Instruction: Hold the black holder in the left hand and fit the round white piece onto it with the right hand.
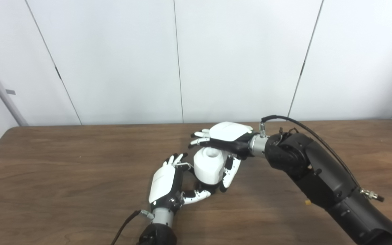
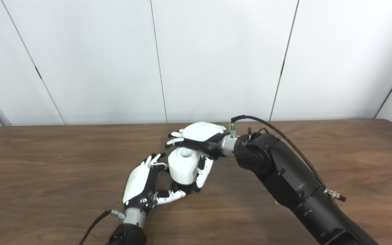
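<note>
Brown wood table [image 1: 63, 177] before white panelled wall [image 1: 114, 61]; both hands, left hand [image 1: 163, 185] and right hand [image 1: 228, 136], clasping round white piece [image 1: 209, 166].

1. A plain robot test room or lab, not a home.
2. A bare wooden table [image 1: 63, 177] stands against white wall panels [image 1: 114, 61] with thin dark seams.
3. No furnishings or decoration show, only the robot's black arm [image 2: 284, 183] with its cable [image 2: 284, 136].

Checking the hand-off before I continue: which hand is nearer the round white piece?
Right. The right hand lies over the round white piece, thumb down its side. The left hand sits beside and below it, by the base.
</note>
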Action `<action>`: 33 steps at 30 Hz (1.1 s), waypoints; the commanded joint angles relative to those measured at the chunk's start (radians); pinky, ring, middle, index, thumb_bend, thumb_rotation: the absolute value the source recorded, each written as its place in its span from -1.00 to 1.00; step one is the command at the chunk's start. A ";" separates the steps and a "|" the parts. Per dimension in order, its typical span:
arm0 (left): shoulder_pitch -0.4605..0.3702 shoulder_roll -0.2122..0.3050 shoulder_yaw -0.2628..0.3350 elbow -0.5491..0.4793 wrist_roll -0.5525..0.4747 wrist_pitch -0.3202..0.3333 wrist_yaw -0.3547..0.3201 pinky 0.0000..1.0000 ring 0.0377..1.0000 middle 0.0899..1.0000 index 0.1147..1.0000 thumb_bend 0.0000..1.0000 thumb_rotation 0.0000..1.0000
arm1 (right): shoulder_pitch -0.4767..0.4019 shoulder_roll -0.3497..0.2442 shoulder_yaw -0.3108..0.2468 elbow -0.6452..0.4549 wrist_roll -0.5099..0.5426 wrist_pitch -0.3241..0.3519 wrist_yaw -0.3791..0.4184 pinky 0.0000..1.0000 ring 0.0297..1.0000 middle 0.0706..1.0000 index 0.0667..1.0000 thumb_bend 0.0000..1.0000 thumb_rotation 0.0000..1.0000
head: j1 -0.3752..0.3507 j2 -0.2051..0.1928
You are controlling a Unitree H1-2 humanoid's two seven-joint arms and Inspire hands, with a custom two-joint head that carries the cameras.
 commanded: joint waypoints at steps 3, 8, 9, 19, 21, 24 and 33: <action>0.003 -0.026 -0.020 0.027 -0.025 -0.002 -0.033 1.00 1.00 0.86 -0.17 0.04 -0.90 | -0.040 -0.010 -0.016 -0.029 0.014 0.010 0.005 1.00 1.00 1.00 1.00 1.00 -0.32 | -0.005 -0.001; 0.000 -0.023 -0.014 0.035 -0.031 -0.007 -0.033 1.00 1.00 0.85 -0.17 0.05 -0.90 | -0.036 -0.014 -0.033 -0.038 0.043 0.011 0.000 1.00 1.00 1.00 1.00 1.00 -0.32 | -0.011 -0.008; 0.000 -0.023 -0.013 0.037 -0.032 -0.010 -0.032 1.00 1.00 0.85 -0.17 0.05 -0.90 | -0.036 -0.016 -0.039 -0.043 0.050 0.016 0.001 1.00 1.00 1.00 1.00 1.00 -0.32 | -0.011 -0.008; -0.007 -0.013 -0.003 0.060 -0.037 -0.034 -0.028 1.00 1.00 0.85 -0.17 0.04 -0.90 | -0.032 -0.033 -0.097 -0.116 0.131 0.091 0.047 1.00 1.00 1.00 1.00 1.00 -0.29 | -0.023 -0.015; -0.007 -0.010 -0.001 0.062 -0.038 -0.040 -0.027 1.00 1.00 0.85 -0.17 0.04 -0.90 | -0.023 -0.037 -0.102 -0.139 0.141 0.107 0.055 1.00 1.00 1.00 1.00 1.00 -0.31 | -0.025 -0.015; -0.007 -0.007 0.000 0.062 -0.036 -0.040 -0.032 1.00 1.00 0.86 -0.17 0.04 -0.90 | -0.007 -0.046 -0.109 -0.175 0.149 0.126 0.059 1.00 1.00 1.00 1.00 1.00 -0.27 | -0.026 -0.016; -0.008 -0.004 0.012 0.073 -0.047 -0.058 -0.028 1.00 1.00 0.86 -0.17 0.04 -0.90 | 0.040 -0.052 -0.172 -0.250 0.204 0.166 0.038 1.00 1.00 1.00 1.00 1.00 -0.21 | -0.029 -0.023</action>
